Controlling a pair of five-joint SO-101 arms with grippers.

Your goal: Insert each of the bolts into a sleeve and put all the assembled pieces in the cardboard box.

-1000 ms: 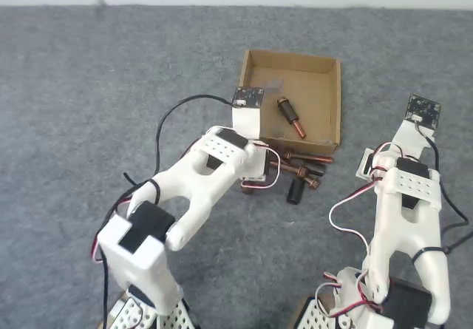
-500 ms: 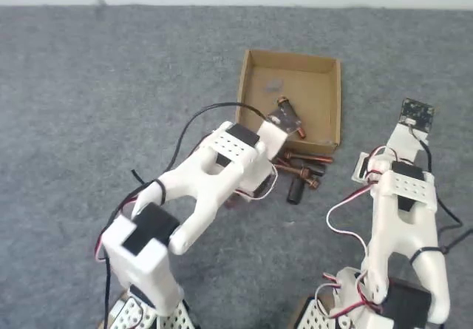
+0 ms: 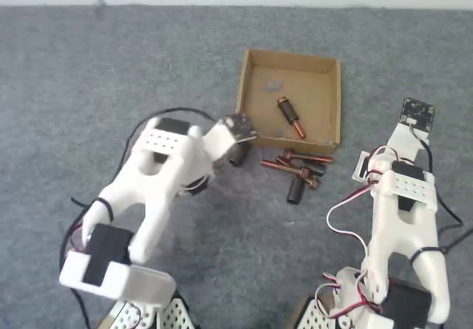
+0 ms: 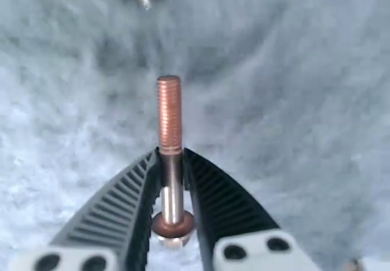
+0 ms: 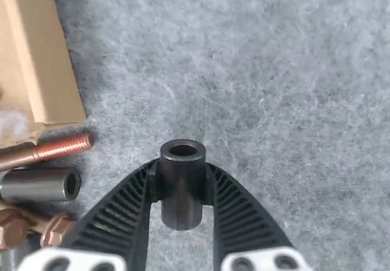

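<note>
Inside the box point(image 3: 243, 85), near its front wall, lies one assembled piece point(image 3: 290, 117), a copper bolt seated in a dark sleeve. Just outside that front wall, on the grey bench point(image 3: 89, 85), loose bolts point(image 3: 304, 157) lie in a small heap, some crossing one another. A spare sleeve point(image 3: 296, 190) lies on the side of the heap farthest from the box.

Off the box's near left corner the left arm point(image 3: 166, 170) leans in. The left jaws are closed tight on a bolt point(image 4: 169, 131), pinching its smooth shank just above the head. The threaded end sticks out past the tips over bare bench.

Off the box's near right corner, and apart from it, stands the right arm point(image 3: 403, 196). The right jaws are clamped on a sleeve point(image 5: 182, 183), which lies lengthwise between them. Its open bore points outward over the bench, beside the box's corner and the heap
</note>
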